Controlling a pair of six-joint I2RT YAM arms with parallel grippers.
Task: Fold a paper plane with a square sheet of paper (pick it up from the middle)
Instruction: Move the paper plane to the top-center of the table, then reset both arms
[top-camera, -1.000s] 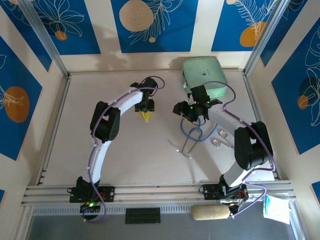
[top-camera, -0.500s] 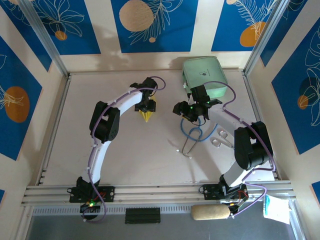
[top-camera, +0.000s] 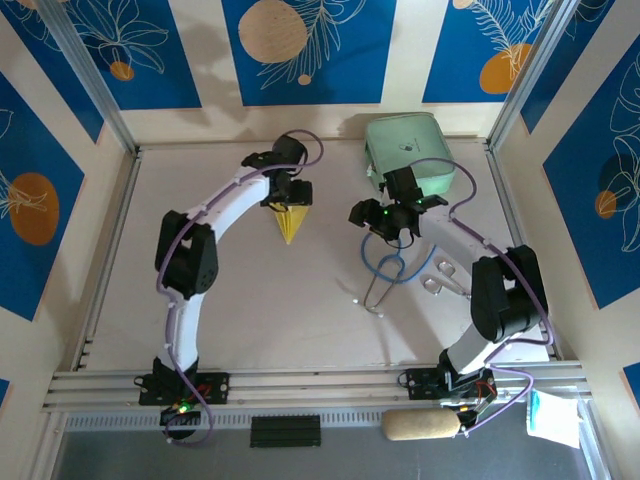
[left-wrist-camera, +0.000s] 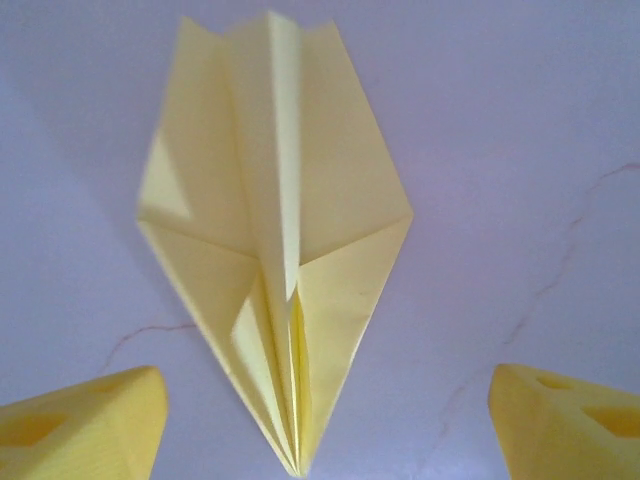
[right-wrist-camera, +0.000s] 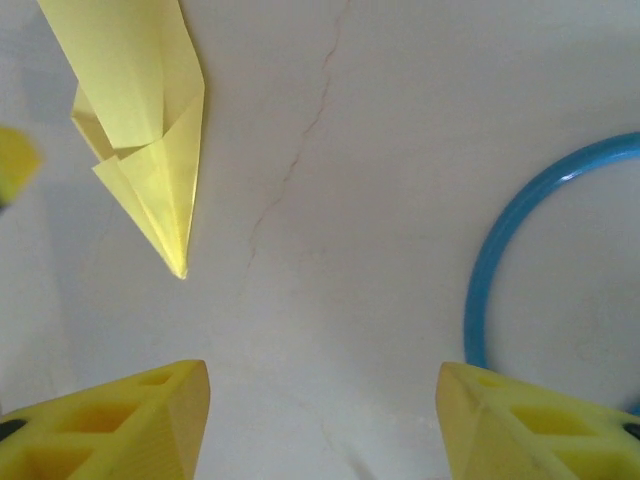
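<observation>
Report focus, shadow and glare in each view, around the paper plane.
Left wrist: the paper plane is sharp, with a soft shadow along its left edge; the near fingers blur. Right wrist: plane tip crisp, blue cable slightly soft. Top external: even light, no glare, faint shadows on the table.

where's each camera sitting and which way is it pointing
top external: above, behind the bases, looking down at the table; both arms show.
left wrist: looks down on the paper plane; left end effector's fingers at bottom corners.
right wrist: looks down at blue cable; right end effector's fingers frame the bottom.
shared: the plane appears in all three.
</observation>
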